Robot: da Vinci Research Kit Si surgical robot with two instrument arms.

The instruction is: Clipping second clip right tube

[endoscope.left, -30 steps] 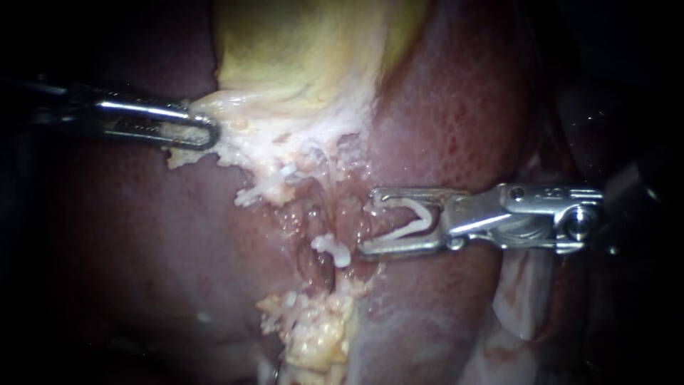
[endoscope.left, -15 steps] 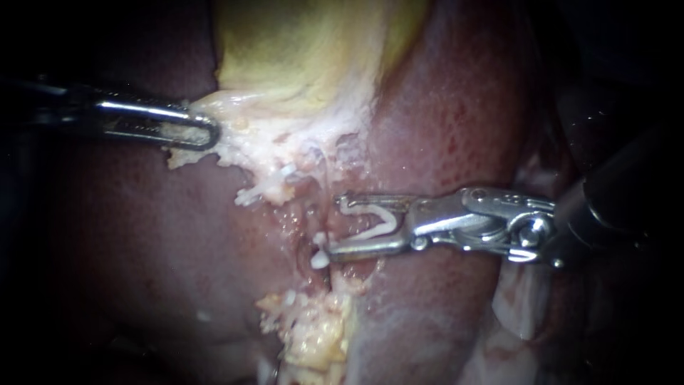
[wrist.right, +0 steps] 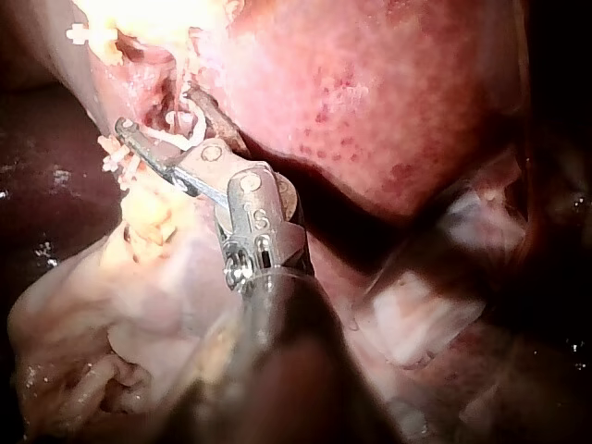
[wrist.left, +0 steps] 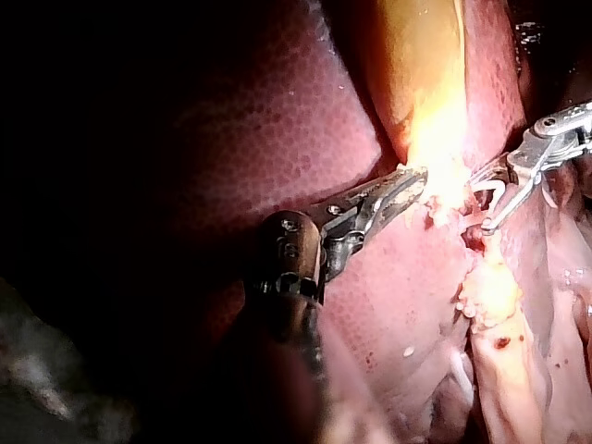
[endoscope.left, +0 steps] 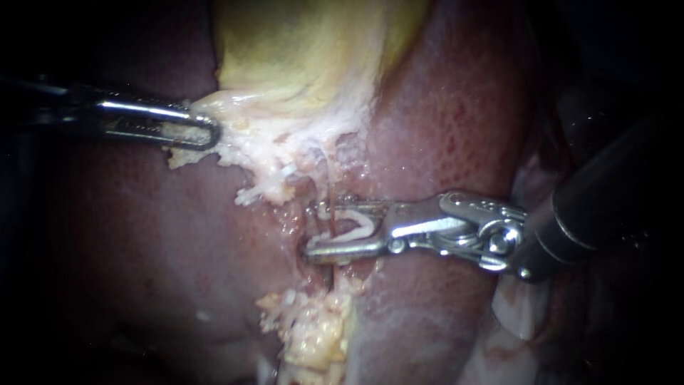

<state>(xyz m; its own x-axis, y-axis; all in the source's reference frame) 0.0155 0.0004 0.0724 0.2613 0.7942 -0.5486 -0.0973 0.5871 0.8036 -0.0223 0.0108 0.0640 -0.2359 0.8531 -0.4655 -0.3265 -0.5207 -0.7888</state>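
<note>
the dark red liver (endoscope.left: 456,128) fills the view, with the yellow gallbladder (endoscope.left: 306,50) above. the left instrument (endoscope.left: 210,134) has its jaws clamped on pale tissue (endoscope.left: 235,146) at the gallbladder's lower edge. the right instrument (endoscope.left: 311,232) has its jaws apart, holding a white v-shaped clip (endoscope.left: 360,227) between them. a thin, reddish tube (endoscope.left: 332,203) runs down from the pale tissue and crosses between these jaws, just ahead of the clip's bend.
</note>
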